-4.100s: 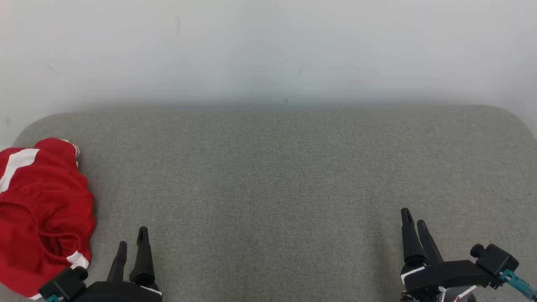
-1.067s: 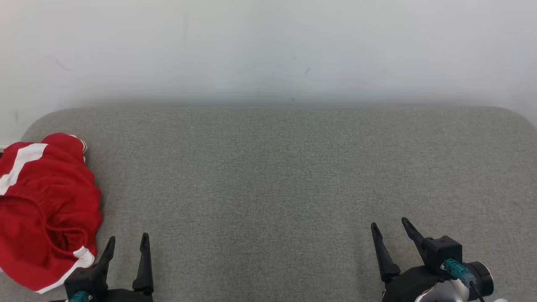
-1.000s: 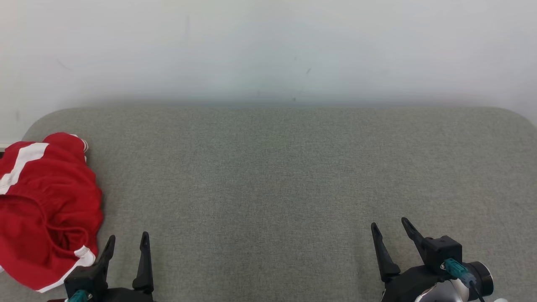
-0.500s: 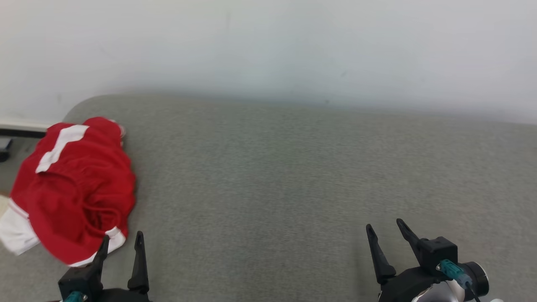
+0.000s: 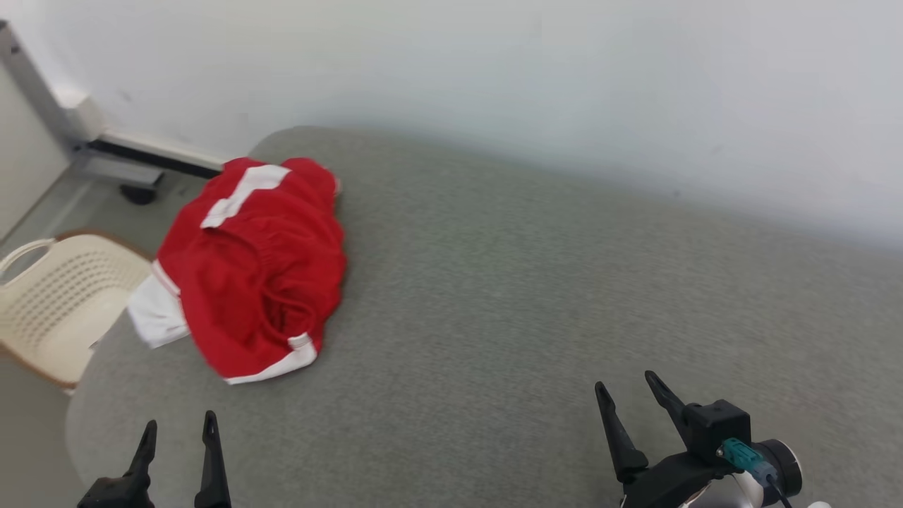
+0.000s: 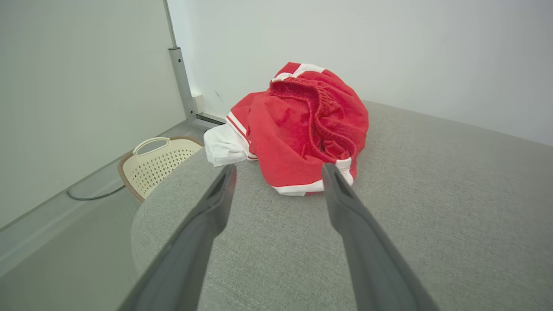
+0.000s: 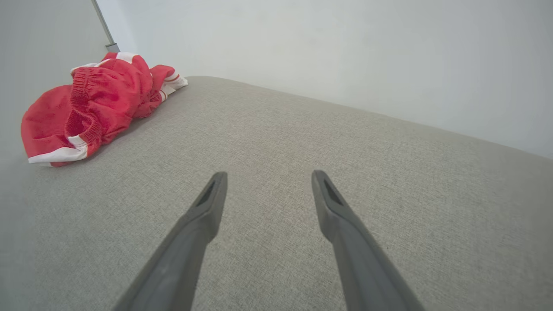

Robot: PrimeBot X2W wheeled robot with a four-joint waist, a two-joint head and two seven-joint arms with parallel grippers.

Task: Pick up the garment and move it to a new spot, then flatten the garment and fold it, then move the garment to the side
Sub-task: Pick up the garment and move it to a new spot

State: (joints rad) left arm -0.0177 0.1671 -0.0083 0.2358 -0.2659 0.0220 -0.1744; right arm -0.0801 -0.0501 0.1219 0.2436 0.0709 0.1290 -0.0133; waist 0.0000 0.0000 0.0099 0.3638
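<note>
1. A crumpled red garment with white stripes and white hems lies heaped on the padded grey surface, towards its far left corner.
2. The heap runs along the left edge of the surface. A white part of the fabric sits right at that edge, on the side of a cream basket.
3. In the left wrist view a gathered elastic waistband and a red drawstring show on top of the heap, and a white-trimmed hem faces the gripper.
4. The left gripper hovers over the near left corner with its two dark fingers spread apart and nothing between them.
5. Its fingers point at the garment, which lies just ahead of the fingertips without touching them.
6. The right gripper is above the near edge, towards the right, with its fingers also spread wide and empty.
7. It is well apart from the garment, with a broad stretch of bare grey fabric between them.
8. The cream basket, perforated and with a handle at its rim, stands on the floor beside the left edge of the surface.
9. A plain white wall rises behind the far edge, and a grey metal post stands at its left end.
</note>
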